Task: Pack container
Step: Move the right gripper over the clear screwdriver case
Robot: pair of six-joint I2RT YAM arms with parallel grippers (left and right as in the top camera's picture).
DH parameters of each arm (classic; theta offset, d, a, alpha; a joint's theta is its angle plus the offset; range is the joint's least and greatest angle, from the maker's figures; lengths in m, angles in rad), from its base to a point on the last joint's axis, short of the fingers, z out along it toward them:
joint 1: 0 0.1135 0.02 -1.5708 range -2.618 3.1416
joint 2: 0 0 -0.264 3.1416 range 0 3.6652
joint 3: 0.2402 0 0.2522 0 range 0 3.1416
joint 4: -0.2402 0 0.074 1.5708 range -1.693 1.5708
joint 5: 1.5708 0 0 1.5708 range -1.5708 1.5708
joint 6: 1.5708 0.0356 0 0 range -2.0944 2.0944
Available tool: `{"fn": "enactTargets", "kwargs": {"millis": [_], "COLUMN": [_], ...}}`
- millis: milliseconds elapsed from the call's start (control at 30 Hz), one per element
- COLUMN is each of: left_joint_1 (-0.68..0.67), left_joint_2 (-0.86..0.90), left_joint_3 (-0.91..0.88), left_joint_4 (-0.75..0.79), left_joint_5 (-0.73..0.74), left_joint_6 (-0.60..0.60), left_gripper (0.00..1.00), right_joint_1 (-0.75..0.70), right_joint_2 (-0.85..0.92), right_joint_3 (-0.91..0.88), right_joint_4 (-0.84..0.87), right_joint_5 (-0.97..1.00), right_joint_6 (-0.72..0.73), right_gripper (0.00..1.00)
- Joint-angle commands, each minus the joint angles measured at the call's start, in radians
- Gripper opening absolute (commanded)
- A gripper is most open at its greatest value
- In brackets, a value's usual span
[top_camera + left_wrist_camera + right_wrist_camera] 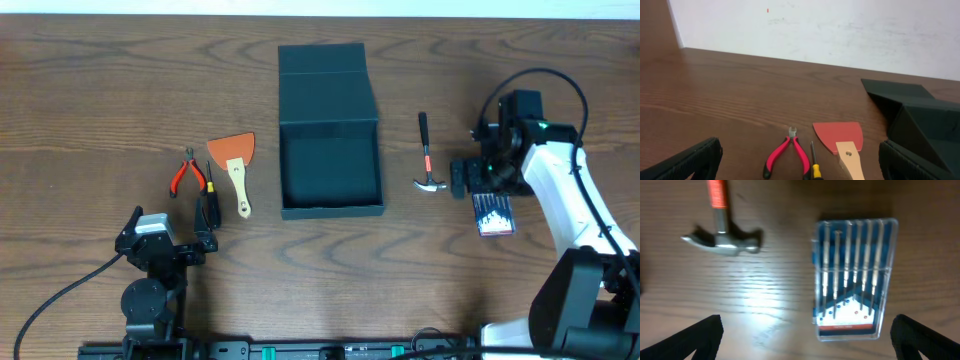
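The dark teal container [331,205] stands open at the table's middle, its flap lid [323,68] folded back; its edge shows in the left wrist view [922,117]. My right gripper [484,184] is open and empty, hovering between a small hammer [428,156] and a clear case of screwdrivers [493,213]. The right wrist view shows the hammer [722,235] and the case [855,277] beyond the open jaws [807,347]. My left gripper [167,226] is open and empty near the front edge, its jaws [800,172] facing the tools.
Left of the container lie red-handled pliers [186,173] [789,152], a yellow-and-black screwdriver [209,200] [813,162] and an orange scraper with a wooden handle [235,162] [840,137]. A white wall rises behind the table.
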Motion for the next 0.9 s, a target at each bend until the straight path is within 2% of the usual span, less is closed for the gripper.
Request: {"fn": "enactTargets", "kwargs": {"millis": [0, 300, 633, 867], "left_joint_1": [0.005, 0.005, 0.005, 0.005], "left_joint_2": [-0.006, -0.006, -0.006, -0.006], "left_joint_3": [-0.030, -0.031, -0.030, -0.031], "left_joint_4": [-0.017, -0.017, -0.017, -0.017], "left_joint_5": [-0.004, -0.004, -0.004, -0.004], "left_joint_6": [0.013, 0.013, 0.013, 0.013], "left_gripper": [0.99, 0.98, 0.99, 0.99], "right_joint_1": [-0.054, -0.151, -0.158, -0.158], "right_joint_2": [0.005, 0.005, 0.018, 0.050], "right_joint_3": [-0.018, -0.018, -0.019, -0.019], "right_joint_4": [0.019, 0.034, 0.040, 0.058], "right_joint_5": [0.010, 0.010, 0.011, 0.010], "right_joint_6": [-0.020, -0.034, -0.192, -0.197], "right_gripper": [0.99, 0.99, 0.99, 0.99]}}
